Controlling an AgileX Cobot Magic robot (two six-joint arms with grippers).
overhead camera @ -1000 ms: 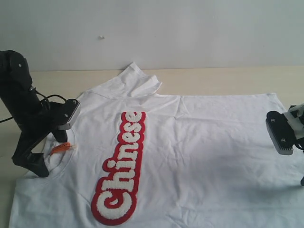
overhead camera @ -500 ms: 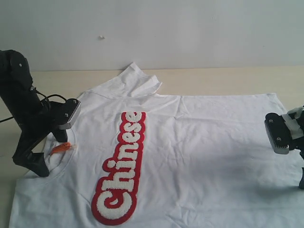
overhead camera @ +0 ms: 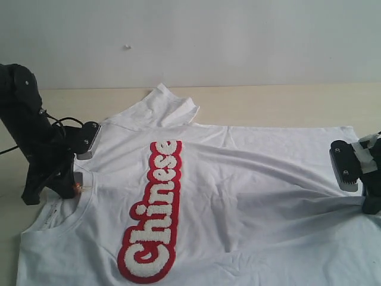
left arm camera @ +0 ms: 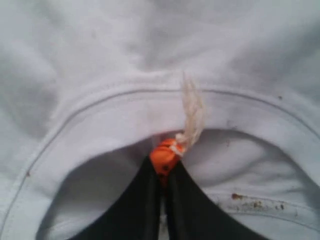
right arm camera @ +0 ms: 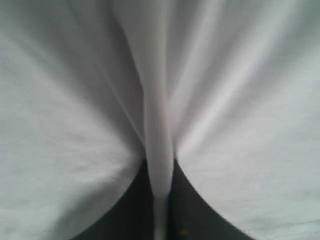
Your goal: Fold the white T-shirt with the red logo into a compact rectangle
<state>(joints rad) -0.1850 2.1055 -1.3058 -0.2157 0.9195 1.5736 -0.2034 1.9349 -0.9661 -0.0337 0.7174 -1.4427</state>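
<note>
The white T-shirt (overhead camera: 250,179) lies spread over the table with its collar (overhead camera: 65,211) at the left. The red logo (overhead camera: 152,211) runs down its front. My left gripper (overhead camera: 74,186) is shut on the collar edge at the orange neck tag (left arm camera: 164,157), and the ribbed collar (left arm camera: 100,120) curves round it. My right gripper (overhead camera: 370,205) is shut on a pinched fold of the shirt's cloth (right arm camera: 159,150) at the right edge. Creases run from that grip across the shirt. A sleeve (overhead camera: 158,107) lies folded at the back.
The pale wooden table (overhead camera: 286,101) shows behind the shirt, and a white wall (overhead camera: 208,36) rises beyond it. The left arm's black links (overhead camera: 27,119) stand over the table's left side.
Both grippers have shut on the shirt. The left one has pinched the collar edge, and the right one pulls the cloth taut, raising long creases. The shirt's back edge has shifted.
</note>
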